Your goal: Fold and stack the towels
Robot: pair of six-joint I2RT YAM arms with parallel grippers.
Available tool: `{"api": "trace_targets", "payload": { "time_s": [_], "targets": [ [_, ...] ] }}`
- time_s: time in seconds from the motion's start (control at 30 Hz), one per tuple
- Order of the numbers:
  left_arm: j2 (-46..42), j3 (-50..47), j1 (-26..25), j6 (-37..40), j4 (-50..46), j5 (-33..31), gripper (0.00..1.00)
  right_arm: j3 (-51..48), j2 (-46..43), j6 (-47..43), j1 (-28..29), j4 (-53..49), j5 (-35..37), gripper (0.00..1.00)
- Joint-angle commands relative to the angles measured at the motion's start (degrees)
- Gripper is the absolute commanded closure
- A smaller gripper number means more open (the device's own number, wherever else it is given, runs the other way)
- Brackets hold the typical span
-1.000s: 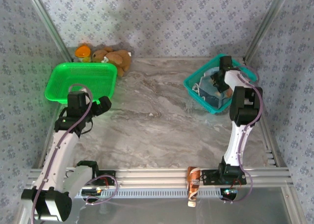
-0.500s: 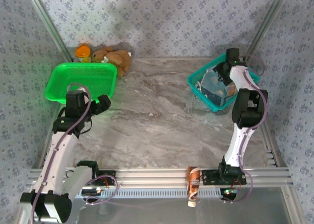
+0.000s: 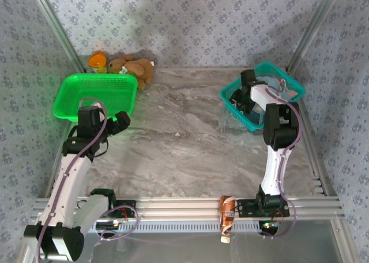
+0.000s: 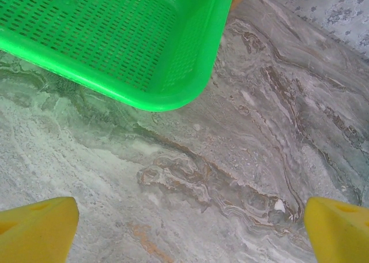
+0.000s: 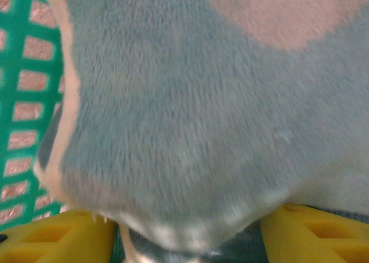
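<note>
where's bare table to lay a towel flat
The wide marble stretch between the green basket and the teal basket is bare, down to the near rail. Crowded: the teal basket, with towel and right gripper inside; the back left corner, with the plush toy; the left gripper sits open by the green basket.

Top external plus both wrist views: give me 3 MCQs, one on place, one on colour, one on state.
1. Where is the right gripper?
A far left
B in the teal basket
C at the near edge

2. What colour lies just ahead of the left gripper?
A red
B white
C green

3. Left gripper state?
A open, empty
B shut tight
C closed on cloth

Key:
1 B, its fingers flank a blue-grey towel beside teal mesh.
2 C, the rim of the green basket is ahead.
3 A, fingers wide apart over bare tabletop.
</note>
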Motion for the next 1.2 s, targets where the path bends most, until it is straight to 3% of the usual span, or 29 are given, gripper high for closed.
{"api": "trace_targets", "payload": {
  "time_s": [0.0, 0.13, 0.4, 0.7, 1.17],
  "targets": [
    [-0.45, 1.28, -0.48, -0.13, -1.45, -0.99, 0.00, 5.95, 3.64, -1.05, -1.62, -4.57, 3.16, 0.34],
    [-0.80, 1.13, -0.48, -0.47, -1.52, -1.25, 0.00, 11.19, 7.10, -3.64, -4.99, -8.65, 5.61, 0.35],
    [0.13, 1.20, -0.51, -0.96, -0.42, -1.18, 0.00, 18.04, 6.94, -11.76, -8.07, -11.58, 1.67, 0.33],
    [0.61, 1.63, -0.59, -1.01, 0.04, -0.65, 0.00, 15.51, 0.15, -14.80, -8.50, -9.87, 9.14, 0.27],
    [1.49, 2.42, -0.65, -1.26, -0.26, -0.44, 0.00, 21.83, 9.76, -14.93, -10.39, -10.92, 3.87, 0.30]
  ]
}}
